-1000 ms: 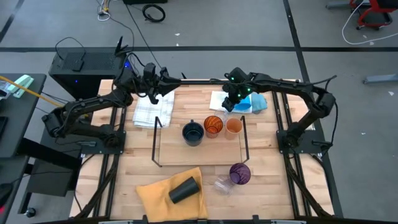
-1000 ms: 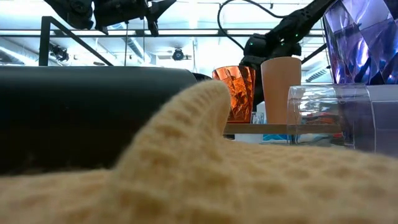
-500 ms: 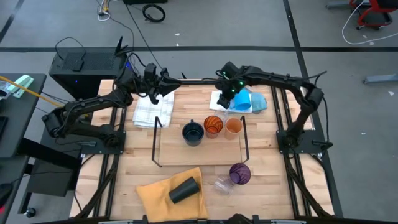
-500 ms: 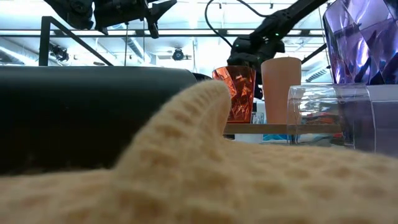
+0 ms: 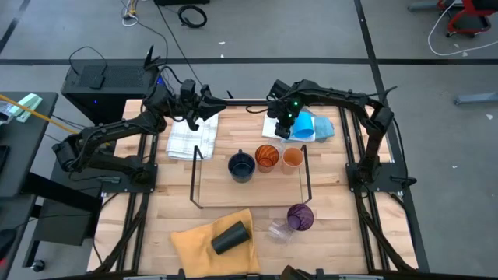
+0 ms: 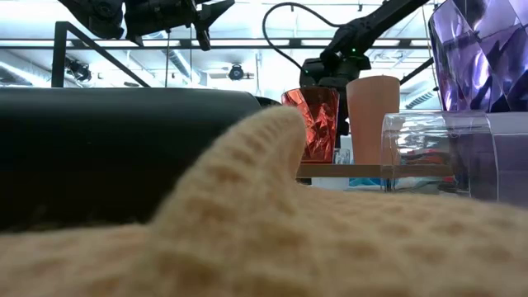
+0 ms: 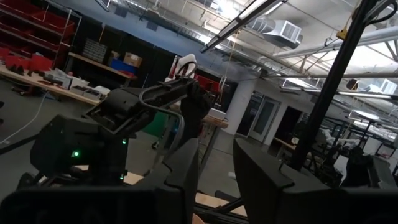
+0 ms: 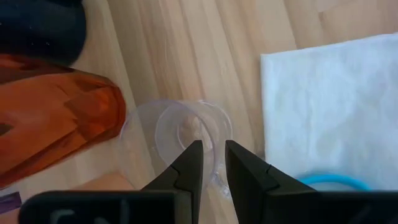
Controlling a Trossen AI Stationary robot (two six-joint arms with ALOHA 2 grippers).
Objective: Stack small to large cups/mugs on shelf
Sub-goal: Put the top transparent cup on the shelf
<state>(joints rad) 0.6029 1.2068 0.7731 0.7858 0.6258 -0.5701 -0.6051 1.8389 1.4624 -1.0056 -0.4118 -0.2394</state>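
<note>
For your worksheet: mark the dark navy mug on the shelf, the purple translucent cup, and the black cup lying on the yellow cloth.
Dark navy mug (image 5: pixel 241 166), high view, on its open mouth.
Purple translucent cup (image 5: pixel 299 216), high view, on its inside.
Black cup (image 5: pixel 229 237), high view, on its side wall.

Wooden table: shelf at centre, yellow cloth by near edge, white cloth near far-left corner.

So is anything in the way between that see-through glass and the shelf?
Nothing visible is. The right gripper pinches the glass by its wall, just behind the shelf. The orange cup stands beside the glass, not under it.
</note>
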